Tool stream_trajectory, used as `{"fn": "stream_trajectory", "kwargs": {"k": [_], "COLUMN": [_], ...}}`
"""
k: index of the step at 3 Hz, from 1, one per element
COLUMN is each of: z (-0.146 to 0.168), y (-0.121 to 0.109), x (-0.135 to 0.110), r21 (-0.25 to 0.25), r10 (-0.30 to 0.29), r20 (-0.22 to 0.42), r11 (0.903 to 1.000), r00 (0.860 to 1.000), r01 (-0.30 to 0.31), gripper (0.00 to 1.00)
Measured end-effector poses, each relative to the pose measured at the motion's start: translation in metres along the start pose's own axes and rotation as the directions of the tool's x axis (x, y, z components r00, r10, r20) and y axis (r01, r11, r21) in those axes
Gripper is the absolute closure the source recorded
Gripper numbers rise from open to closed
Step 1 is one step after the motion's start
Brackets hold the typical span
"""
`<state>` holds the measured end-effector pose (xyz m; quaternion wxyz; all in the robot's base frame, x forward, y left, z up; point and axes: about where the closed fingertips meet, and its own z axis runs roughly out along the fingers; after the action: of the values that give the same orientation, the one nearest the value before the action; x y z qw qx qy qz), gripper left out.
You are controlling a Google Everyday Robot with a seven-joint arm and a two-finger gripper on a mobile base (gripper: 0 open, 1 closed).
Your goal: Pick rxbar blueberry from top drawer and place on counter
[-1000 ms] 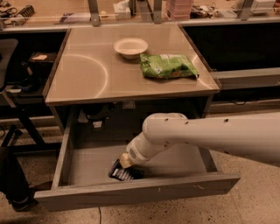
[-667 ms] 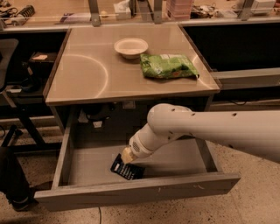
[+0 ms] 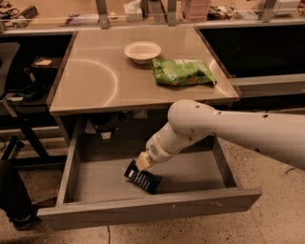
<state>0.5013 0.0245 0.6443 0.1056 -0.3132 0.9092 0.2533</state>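
Observation:
The top drawer is pulled open below the counter. The rxbar blueberry, a dark wrapper with white lettering, is tilted with its upper end at my gripper and its lower end close to the drawer floor. My white arm reaches in from the right, and the gripper sits inside the drawer near its middle, shut on the bar's upper left end.
A white bowl and a green chip bag lie on the counter's back right. A cluttered shelf with metal posts runs behind. Dark furniture stands to the left. The drawer's side walls flank the gripper.
The gripper has risen and shifted slightly right inside the drawer, and the bar has come up with it, tilting more steeply off the drawer floor.

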Motion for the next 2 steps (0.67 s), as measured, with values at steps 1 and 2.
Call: {"fn": "stream_trajectory", "kwargs": {"k": [1,2], "z": [-0.014,-0.036], "y": [-0.005,-0.009], "x": [-0.004,-0.016], "r21": [-0.012,-0.02], "r10": [0.007,-0.003], "r20": [0.004,0.016], "r11": [0.9999,0.9998], "r00": [1.0,1.0], "r01": [-0.007,0.003], "gripper": [1.0,1.0]}}
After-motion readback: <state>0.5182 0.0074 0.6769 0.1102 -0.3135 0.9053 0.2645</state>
